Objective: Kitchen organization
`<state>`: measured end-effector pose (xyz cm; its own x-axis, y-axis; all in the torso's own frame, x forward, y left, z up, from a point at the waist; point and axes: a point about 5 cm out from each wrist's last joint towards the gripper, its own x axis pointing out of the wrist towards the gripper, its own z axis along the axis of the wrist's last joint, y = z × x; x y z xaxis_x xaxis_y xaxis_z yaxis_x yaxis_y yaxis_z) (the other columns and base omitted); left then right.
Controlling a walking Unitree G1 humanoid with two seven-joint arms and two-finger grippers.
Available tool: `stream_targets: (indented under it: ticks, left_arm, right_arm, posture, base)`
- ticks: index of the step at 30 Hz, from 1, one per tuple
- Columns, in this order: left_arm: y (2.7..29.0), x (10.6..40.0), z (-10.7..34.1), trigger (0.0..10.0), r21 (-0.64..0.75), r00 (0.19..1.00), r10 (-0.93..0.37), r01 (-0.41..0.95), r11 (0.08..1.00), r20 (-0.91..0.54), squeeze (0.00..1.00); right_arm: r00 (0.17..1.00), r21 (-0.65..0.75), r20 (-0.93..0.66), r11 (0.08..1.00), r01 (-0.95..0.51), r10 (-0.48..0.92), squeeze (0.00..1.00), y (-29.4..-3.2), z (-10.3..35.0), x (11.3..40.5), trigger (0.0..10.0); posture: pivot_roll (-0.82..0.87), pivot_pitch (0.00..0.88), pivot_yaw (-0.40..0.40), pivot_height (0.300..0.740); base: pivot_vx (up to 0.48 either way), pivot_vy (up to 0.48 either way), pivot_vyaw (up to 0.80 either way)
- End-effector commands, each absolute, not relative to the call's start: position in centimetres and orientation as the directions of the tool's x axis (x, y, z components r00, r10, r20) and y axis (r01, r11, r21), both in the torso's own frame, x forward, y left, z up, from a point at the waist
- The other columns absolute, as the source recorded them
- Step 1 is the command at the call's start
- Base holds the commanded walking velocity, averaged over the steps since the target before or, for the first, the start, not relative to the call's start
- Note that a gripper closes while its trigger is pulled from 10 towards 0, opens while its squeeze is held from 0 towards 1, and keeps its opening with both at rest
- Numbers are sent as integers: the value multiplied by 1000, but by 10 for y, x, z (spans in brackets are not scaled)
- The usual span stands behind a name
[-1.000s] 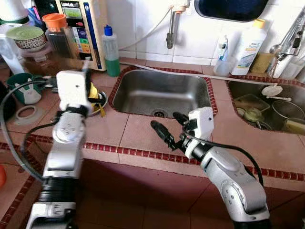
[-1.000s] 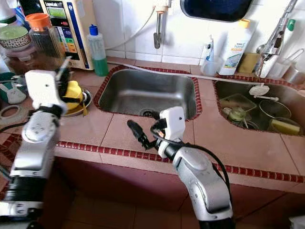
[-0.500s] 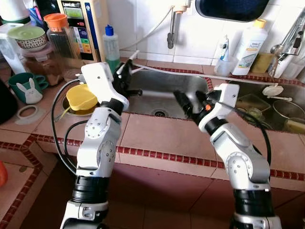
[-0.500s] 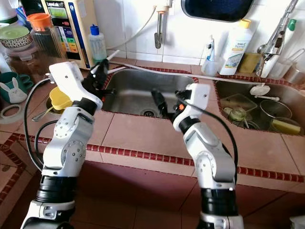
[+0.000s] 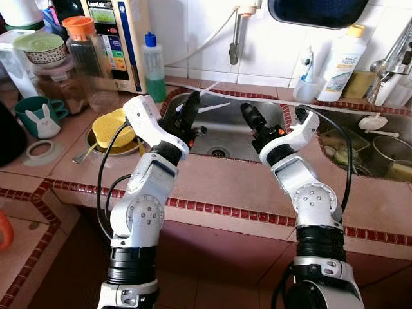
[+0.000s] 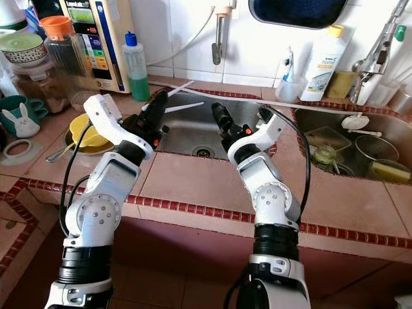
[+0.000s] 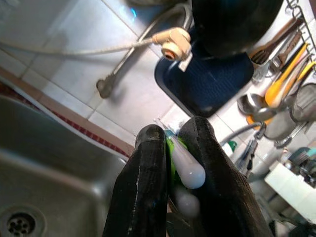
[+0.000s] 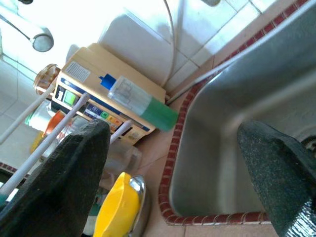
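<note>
Both arms reach forward over the steel sink (image 5: 222, 122) set in the tiled counter (image 5: 212, 183). The left gripper (image 5: 187, 111) hangs over the basin's near-left part, clenched on two white toothbrushes (image 5: 207, 100) whose handles stick out past the fingers toward 2 o'clock; in the left wrist view a green and white handle end (image 7: 183, 163) sits pinched between the black pads (image 7: 143, 182). The right gripper (image 5: 252, 120) hovers at about 3 o'clock from it, fingers spread wide and holding nothing. At 9 o'clock from the left gripper lies a yellow cup (image 5: 111, 129) on what looks like a metal dish (image 5: 96, 149), though its rim is partly hidden
</note>
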<state>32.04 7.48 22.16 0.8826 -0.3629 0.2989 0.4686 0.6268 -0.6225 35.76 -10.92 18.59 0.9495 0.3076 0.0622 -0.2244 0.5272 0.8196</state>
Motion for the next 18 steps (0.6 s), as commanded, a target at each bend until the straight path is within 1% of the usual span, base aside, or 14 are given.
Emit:
stream_targets:
  ticks: [1, 5, 6, 8, 9, 12, 13, 15, 16, 18]
  left_arm:
    - [71, 318, 231, 10000, -619, 861, -393, 507, 600, 324, 0]
    - [64, 314, 224, 10000, -644, 854, -424, 509, 570, 300, 0]
    - [64, 314, 224, 10000, -644, 854, -424, 509, 570, 300, 0]
    - [63, 314, 224, 10000, -644, 854, -426, 511, 569, 300, 0]
    - [63, 314, 224, 10000, -644, 854, -426, 511, 569, 300, 0]
    - [60, 314, 225, 10000, -664, 854, -426, 506, 550, 299, 0]
    - [59, 314, 224, 10000, -671, 855, -426, 504, 544, 296, 0]
    - [58, 314, 224, 10000, -673, 855, -427, 502, 543, 294, 0]
    - [57, 314, 223, 10000, -673, 855, -428, 502, 543, 293, 0]
    - [57, 314, 223, 10000, -675, 857, -425, 499, 543, 291, 0]
  right_arm:
    - [947, 834, 56, 506, -219, 317, 0, -103, 189, 360, 10000]
    - [934, 863, 60, 452, -227, 353, 0, -87, 190, 362, 10000]
    - [934, 863, 60, 452, -227, 353, 0, -87, 190, 362, 10000]
    - [926, 882, 60, 414, -224, 373, 0, -80, 190, 363, 10000]
    - [926, 882, 60, 414, -224, 373, 0, -80, 190, 363, 10000]
    - [915, 919, 88, 323, -227, 393, 0, -73, 193, 366, 10000]
    - [910, 934, 101, 276, -226, 403, 0, -70, 195, 367, 10000]
    - [905, 938, 116, 255, -235, 409, 0, -68, 197, 367, 10000]
    - [896, 943, 139, 221, -250, 422, 0, -65, 199, 367, 10000]
    - [885, 948, 161, 181, -262, 437, 0, -62, 202, 366, 10000]
  posture:
    - [51, 9, -4, 740]
    - [58, 14, -11, 740]
    - [58, 14, -11, 740]
    - [62, 16, -18, 740]
    - [62, 16, -18, 740]
    - [65, 18, -22, 740]
    - [64, 19, -23, 740]
    - [63, 19, -25, 740]
    - [64, 20, -26, 740]
    - [64, 19, -29, 740]
  base:
    - [0, 0, 0]
    - [0, 0, 0]
    - [0, 0, 0]
    - [0, 0, 0]
    - [0, 0, 0]
    - [0, 0, 0]
    - [0, 0, 0]
    - [0, 0, 0]
    - [0, 0, 0]
    - [0, 0, 0]
